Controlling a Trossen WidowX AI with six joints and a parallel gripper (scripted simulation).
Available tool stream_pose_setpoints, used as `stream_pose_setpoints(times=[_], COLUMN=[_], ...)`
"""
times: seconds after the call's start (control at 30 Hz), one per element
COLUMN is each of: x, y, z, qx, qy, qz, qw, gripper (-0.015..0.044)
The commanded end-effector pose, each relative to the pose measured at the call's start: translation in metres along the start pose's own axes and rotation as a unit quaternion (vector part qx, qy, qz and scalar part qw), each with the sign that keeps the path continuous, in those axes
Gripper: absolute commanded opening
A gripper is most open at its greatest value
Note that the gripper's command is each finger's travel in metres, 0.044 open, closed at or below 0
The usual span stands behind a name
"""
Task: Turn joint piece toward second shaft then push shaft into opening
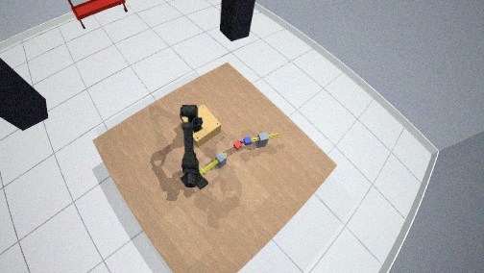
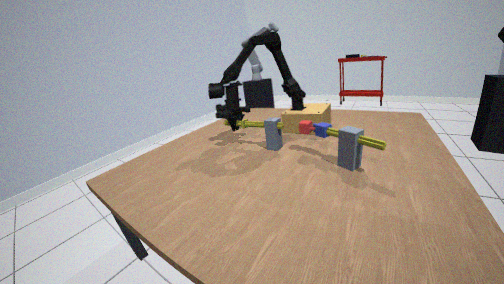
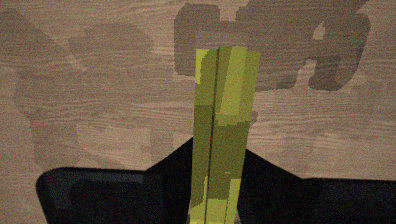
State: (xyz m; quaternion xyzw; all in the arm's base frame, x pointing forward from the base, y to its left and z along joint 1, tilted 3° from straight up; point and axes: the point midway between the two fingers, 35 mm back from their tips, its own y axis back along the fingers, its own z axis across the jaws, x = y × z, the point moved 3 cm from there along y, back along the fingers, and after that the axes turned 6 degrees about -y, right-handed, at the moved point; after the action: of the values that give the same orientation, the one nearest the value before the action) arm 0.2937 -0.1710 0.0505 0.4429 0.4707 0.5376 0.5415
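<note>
The first shaft (image 1: 274, 136) (image 2: 372, 142) passes through its grey block (image 1: 262, 139) (image 2: 350, 149). A blue hinge part (image 1: 248, 140) (image 2: 322, 130) is on its inner end, with the red square joint piece (image 1: 237, 144) (image 2: 305, 127) beyond, facing roughly toward the second shaft; exact alignment is too small to tell. The yellow second shaft (image 1: 209, 166) (image 2: 256, 124) (image 3: 230, 90) runs through the other grey block (image 1: 221, 159) (image 2: 273, 134). Its short inner tip stands apart from the red piece. My gripper (image 2: 234, 125) (image 3: 210, 143) is shut on the second shaft near its outer end.
The yellow-tan arm base (image 1: 207, 126) (image 2: 312, 114) stands behind the shafts on the wooden table (image 1: 269, 192) (image 2: 280, 210). My arm reaches from it to the outer end of the second shaft. A red cart (image 1: 101, 9) (image 2: 362, 93) stands on the floor beyond the table.
</note>
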Motion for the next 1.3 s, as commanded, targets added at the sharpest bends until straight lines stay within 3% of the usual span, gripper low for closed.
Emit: stream_pose_setpoints(times=[0.0,0.33,0.6,1.27], x=[0.001,0.002,0.001,0.025], y=[0.000,0.000,0.000,0.000], z=[0.000,0.002,0.002,0.001], qx=[0.014,0.049,0.038,0.049], qy=[-0.001,-0.001,0.000,-0.001], qz=[-0.001,-0.004,-0.004,-0.003], qw=[1.000,0.999,0.999,0.999], gripper=[0.0067,0.0067,0.0000,0.0000])
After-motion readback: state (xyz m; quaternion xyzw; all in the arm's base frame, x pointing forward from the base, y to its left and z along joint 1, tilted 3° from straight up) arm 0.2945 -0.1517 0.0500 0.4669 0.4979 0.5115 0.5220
